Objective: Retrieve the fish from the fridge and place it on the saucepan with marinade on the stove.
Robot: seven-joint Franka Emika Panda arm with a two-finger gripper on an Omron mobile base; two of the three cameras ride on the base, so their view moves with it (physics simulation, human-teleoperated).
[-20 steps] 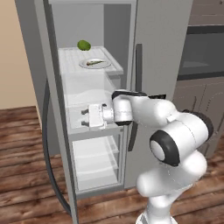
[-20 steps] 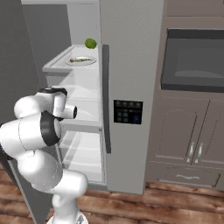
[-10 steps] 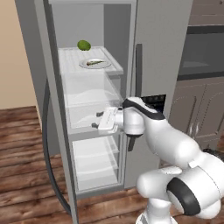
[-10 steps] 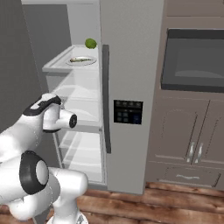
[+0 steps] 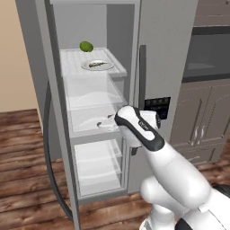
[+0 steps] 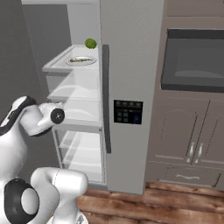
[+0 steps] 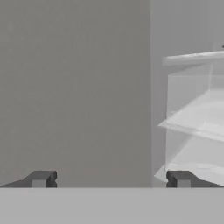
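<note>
i count one tall grey two-door fridge (image 5: 166, 54), its left door open. on its top white shelf i see one small greenish-brown fish (image 5: 97, 64) on one round pale plate (image 5: 107, 66), and one round green fruit (image 5: 86, 46) behind. beside the fridge there's one dark built-in oven (image 6: 194, 61), and two brown cabinet doors (image 6: 183, 131) below it.

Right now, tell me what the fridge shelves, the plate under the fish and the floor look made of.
Shelves: pale, see-through, likely clear plastic or glass.
Plate: matte white, perhaps ceramic; it is too small to be sure.
Floor: brown planks with grain lines, so wood or wood-look laminate.
</note>
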